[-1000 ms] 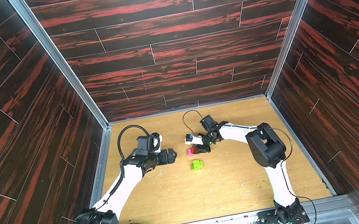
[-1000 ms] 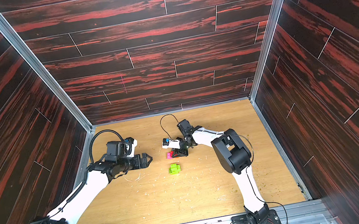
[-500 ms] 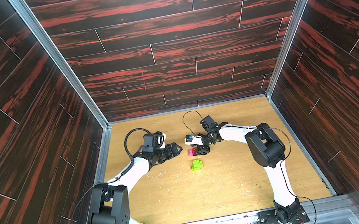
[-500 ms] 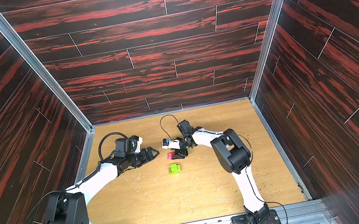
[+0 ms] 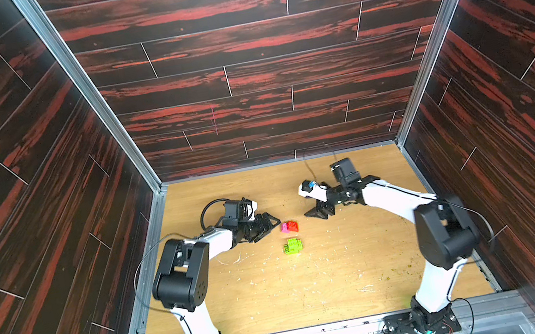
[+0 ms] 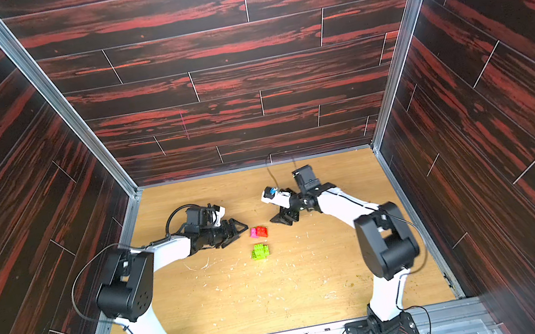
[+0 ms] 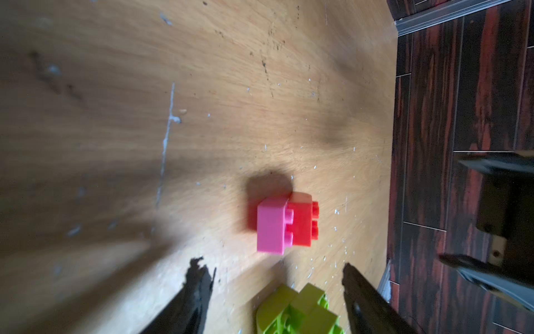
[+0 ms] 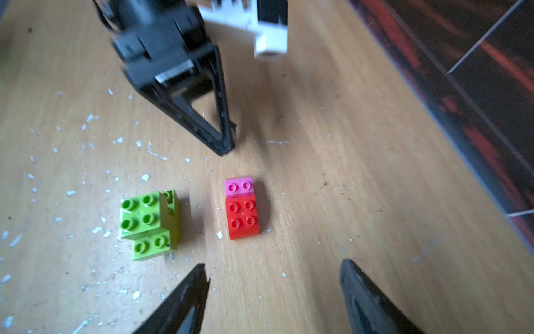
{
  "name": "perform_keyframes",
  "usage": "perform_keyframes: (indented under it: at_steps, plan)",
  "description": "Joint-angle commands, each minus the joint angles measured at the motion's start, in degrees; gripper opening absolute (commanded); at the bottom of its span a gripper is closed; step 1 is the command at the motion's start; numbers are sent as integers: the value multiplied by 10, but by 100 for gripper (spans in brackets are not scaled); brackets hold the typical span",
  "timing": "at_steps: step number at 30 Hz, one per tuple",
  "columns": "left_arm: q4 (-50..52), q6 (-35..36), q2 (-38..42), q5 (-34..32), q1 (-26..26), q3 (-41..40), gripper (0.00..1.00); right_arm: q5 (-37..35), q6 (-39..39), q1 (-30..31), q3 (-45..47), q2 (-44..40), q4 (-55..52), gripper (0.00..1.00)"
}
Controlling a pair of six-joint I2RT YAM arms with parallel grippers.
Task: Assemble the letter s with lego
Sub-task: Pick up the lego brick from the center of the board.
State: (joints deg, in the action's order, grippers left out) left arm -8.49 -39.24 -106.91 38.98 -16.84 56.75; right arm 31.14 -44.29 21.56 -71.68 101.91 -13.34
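Scuffed tabletop; lego between claws

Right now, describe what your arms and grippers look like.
The left arm and right arm are white, with bulky black joints and thin black cables. The left gripper and right gripper are black, with hollow triangular fingers tapering to points.

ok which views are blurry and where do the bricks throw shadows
Left wrist view: table smeared by motion, the pink and red pair sharper, dark shadow beside it; right wrist view: lime green bricks crisp, left fingers blurred; both top views sharp, evenly lit.
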Motion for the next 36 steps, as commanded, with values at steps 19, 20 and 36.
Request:
perform_keyframes:
  at_steps: [19,20,36]
  plan:
    - [-95,-59,-81,37,-27,29,41,68,274,-63,147,-149,6,75]
    - [-95,-59,-82,37,-27,28,40,69,273,-63,147,-149,6,75]
    - [-69,-40,-106,44,-35,48,42,71,274,-64,138,-151,-8,75]
